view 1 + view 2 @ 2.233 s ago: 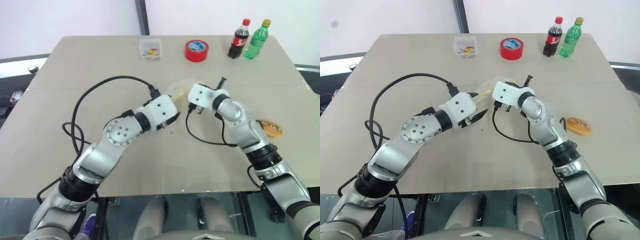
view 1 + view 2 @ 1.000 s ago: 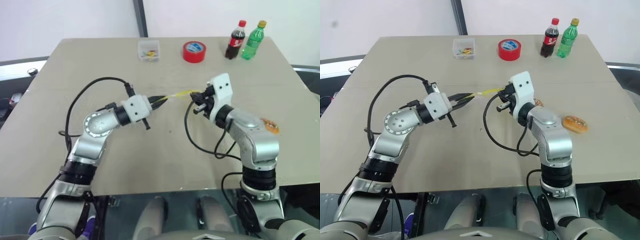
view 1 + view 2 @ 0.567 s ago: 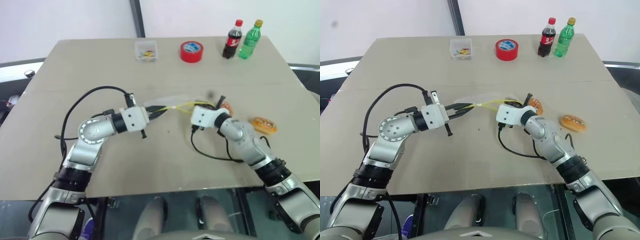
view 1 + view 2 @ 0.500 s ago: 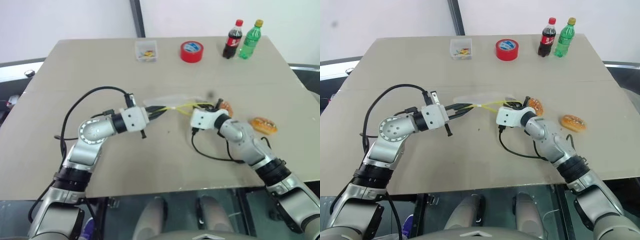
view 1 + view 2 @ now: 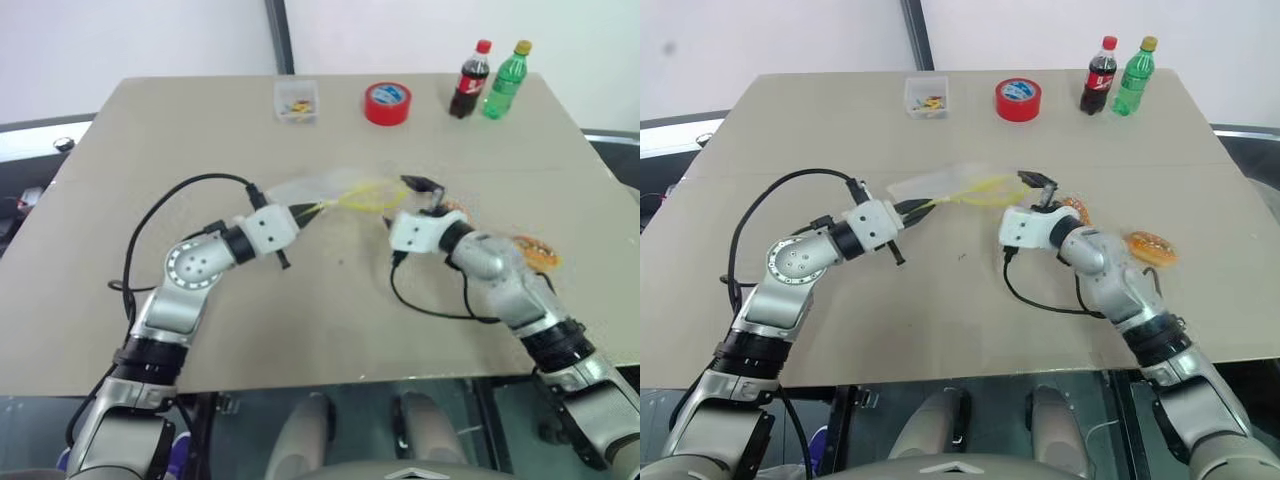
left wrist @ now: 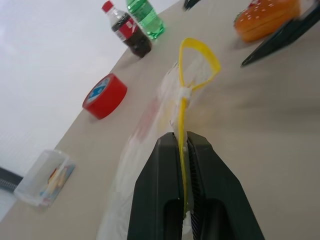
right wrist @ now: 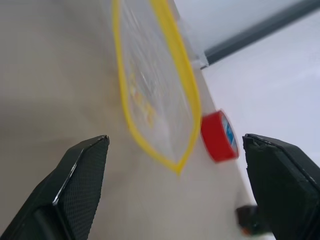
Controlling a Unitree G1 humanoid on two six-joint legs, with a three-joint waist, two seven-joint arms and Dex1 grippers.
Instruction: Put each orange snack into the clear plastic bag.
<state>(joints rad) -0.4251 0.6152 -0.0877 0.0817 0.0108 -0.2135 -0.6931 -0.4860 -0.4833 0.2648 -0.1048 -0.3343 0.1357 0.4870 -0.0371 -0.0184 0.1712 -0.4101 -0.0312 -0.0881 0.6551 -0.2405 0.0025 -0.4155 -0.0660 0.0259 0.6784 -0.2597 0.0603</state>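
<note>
The left gripper (image 6: 183,150) has its jaws pressed together on the yellow seal strip of the clear plastic zip bag (image 5: 940,185), pinching it at the bag's left end. From there the bag stretches out to the right over the beige desk (image 5: 940,300), and its yellow-edged mouth (image 7: 150,90) hangs open in a loop facing the right gripper (image 7: 170,195).

That right gripper sits just right of the bag's mouth with its two black jaws spread wide apart and nothing between them; in the right wrist view the open mouth lies straight ahead between the two fingers (image 7: 75,185), a little way off and not touching them.

One small oval orange-brown snack with a speckled top (image 5: 1072,210) lies on the desk just beside the right gripper, on its right and partly hidden behind it, outside the bag. The second orange snack (image 5: 1152,247) rests further right on the desk, near the right forearm and well apart from the bag.

Along the far edge of the desk stand a small clear box of coloured bits (image 5: 926,98), a red roll of tape (image 5: 1018,99), a dark cola bottle with a red cap (image 5: 1099,77) and a green bottle with a yellow cap (image 5: 1136,78) just beside it
</note>
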